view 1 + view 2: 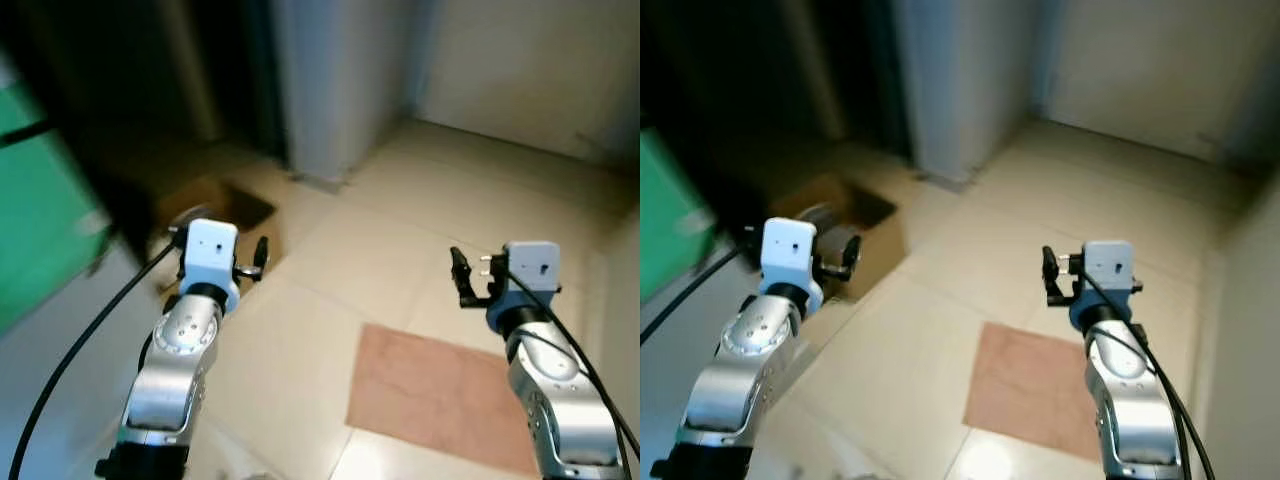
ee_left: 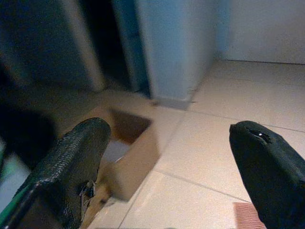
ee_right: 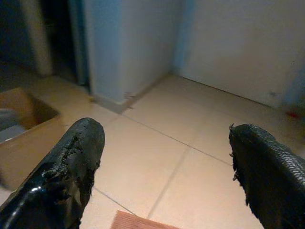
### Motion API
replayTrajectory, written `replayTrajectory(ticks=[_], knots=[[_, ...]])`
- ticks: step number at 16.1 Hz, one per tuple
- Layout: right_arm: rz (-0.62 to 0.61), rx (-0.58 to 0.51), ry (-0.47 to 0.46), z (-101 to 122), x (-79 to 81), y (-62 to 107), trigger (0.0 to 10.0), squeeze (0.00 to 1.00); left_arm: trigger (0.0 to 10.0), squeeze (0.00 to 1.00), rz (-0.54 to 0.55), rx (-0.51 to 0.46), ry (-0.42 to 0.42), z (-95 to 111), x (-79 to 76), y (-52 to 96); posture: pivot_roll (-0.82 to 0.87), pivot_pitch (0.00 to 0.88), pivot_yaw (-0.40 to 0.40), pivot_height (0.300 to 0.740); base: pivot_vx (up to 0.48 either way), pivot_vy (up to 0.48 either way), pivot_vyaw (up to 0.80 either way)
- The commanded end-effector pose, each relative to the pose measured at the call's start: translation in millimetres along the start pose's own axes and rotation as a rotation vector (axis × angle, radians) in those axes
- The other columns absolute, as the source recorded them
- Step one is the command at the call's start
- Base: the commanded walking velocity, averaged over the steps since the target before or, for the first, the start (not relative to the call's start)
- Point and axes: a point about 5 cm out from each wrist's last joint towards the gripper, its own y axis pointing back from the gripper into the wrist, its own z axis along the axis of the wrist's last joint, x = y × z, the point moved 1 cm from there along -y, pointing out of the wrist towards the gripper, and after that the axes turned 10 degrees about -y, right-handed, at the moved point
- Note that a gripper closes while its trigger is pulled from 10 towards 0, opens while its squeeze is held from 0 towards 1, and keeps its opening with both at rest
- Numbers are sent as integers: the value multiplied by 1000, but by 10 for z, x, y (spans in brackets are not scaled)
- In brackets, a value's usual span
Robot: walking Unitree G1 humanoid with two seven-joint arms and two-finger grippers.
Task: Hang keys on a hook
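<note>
Left eye view: both silver arms reach forward over a pale tiled floor (image 1: 330,290). The left pincer (image 1: 252,262) is held in front of an open cardboard box (image 1: 240,205) that sits on the floor against the dark area on the left; from here I cannot tell how its fingers stand. The right pincer (image 1: 462,275) hangs over bare tiles, just beyond a reddish-brown mat (image 1: 440,395) lying on the floor. A grey-white pillar (image 1: 335,80) rises ahead, with a pale wall (image 1: 530,60) to its right. A green panel (image 1: 35,220) fills the far left edge (blurred, so its nature is unclear).

Right eye view: the same scene, with the box beside the left arm's white wrist block and the mat under the right forearm.

Left wrist view: the two black fingers (image 2: 71,167) are spread wide, with nothing between them. Past them lie the open box, the foot of the pillar and the tiles; a corner of the mat shows near one fingertip.

Right wrist view: this pincer's fingers (image 3: 66,171) are likewise spread wide and hold nothing. Beyond them are tiles, the pillar's foot, the pale wall and an edge of the box.

Where the keys and the hook are, I cannot tell from these pictures.
</note>
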Motion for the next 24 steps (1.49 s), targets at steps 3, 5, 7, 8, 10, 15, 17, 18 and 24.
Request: replayTrajectory(ticks=[3,5,7,8,10,15,17,18,24], knots=[[-24,-16,16,30,36,-27,10000,1000,10000,0,42,-7,-37,-34,75,28,-74,0,-19,740,0,0,800],[-33,2,22,10,10,-27,10000,1000,10000,0,24,12,-68,-70,63,42,-73,0,-26,740,0,0,800],[-20,8,27,0,24,-33,10000,1000,10000,0,-1,28,-72,-106,36,54,-74,0,-27,740,0,0,800],[-37,7,55,-4,9,-35,10000,1000,10000,0,-1,18,-59,-97,31,59,-73,0,-27,740,0,0,800],[-50,7,93,-6,-18,-50,10000,1000,10000,0,8,15,-61,-86,35,59,-72,0,-26,740,0,0,800],[-78,6,42,-11,-24,-39,10000,1000,10000,0,2,-9,-74,-50,39,52,-73,0,-23,740,0,0,800],[-55,9,46,-14,-11,-44,10000,1000,10000,0,14,-9,-79,-51,46,48,-73,0,-22,740,0,0,800],[-45,10,46,-14,2,-44,10000,1000,10000,0,14,-9,-77,-50,45,47,-74,0,-23,740,0,0,800],[-14,25,42,-22,40,-66,10000,1000,10000,0,18,-13,-64,-44,64,49,-67,0,-32,740,43,0,800]])
